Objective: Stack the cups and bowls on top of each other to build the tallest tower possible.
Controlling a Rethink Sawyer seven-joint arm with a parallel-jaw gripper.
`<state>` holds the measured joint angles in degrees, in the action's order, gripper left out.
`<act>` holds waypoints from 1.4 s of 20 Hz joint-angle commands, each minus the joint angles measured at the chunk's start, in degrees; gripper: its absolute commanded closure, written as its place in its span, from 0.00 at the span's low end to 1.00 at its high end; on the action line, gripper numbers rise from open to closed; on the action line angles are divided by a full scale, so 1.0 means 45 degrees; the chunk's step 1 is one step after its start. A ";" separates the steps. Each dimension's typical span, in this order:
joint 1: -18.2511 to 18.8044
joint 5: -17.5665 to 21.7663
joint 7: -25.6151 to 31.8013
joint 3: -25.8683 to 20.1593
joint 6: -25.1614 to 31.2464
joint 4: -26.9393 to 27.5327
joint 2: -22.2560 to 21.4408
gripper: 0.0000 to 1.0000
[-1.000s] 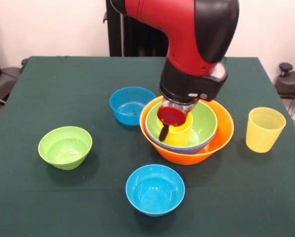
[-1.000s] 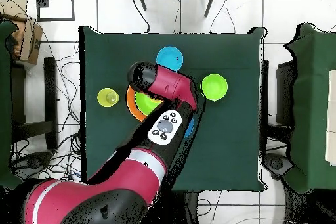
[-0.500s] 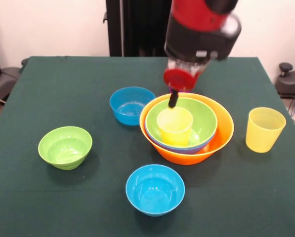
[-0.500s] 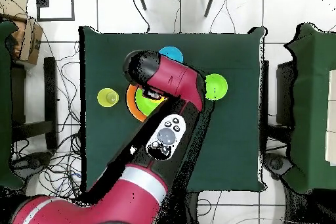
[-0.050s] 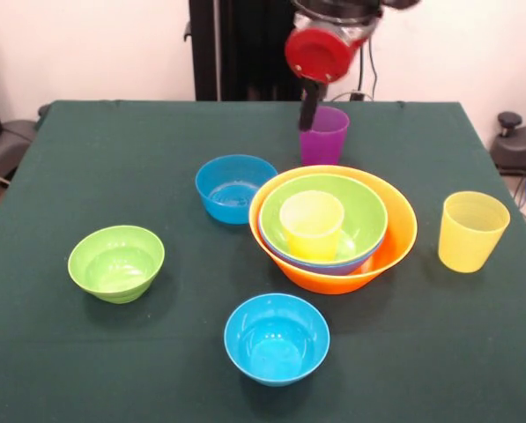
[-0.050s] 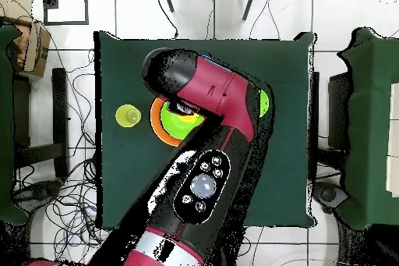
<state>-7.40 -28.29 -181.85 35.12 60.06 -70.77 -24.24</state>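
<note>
Orange bowl (image 5: 395,238) at table centre holds a blue bowl, green bowl (image 5: 364,211) and pale cup (image 5: 312,220); five pieces remain loose. The raised gripper (image 5: 312,92) seems empty; its opening is unclear.

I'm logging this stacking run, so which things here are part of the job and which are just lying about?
Part of the job:
orange bowl
green bowl
pale yellow cup
yellow cup
purple cup
small green bowl
two blue bowls

Lying about:
nothing on the table
</note>
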 commanded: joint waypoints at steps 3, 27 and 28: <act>0.1438 0.2259 0.3571 -0.2057 -0.3551 -0.2552 0.0279 0.00; 0.2179 0.4748 0.1745 -0.2139 -0.4176 -0.0996 0.1843 0.00; 0.2176 0.4756 0.1726 -0.2104 -0.4200 -0.0921 0.1888 0.00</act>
<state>3.22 -11.19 -177.43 31.45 40.87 -77.29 -19.38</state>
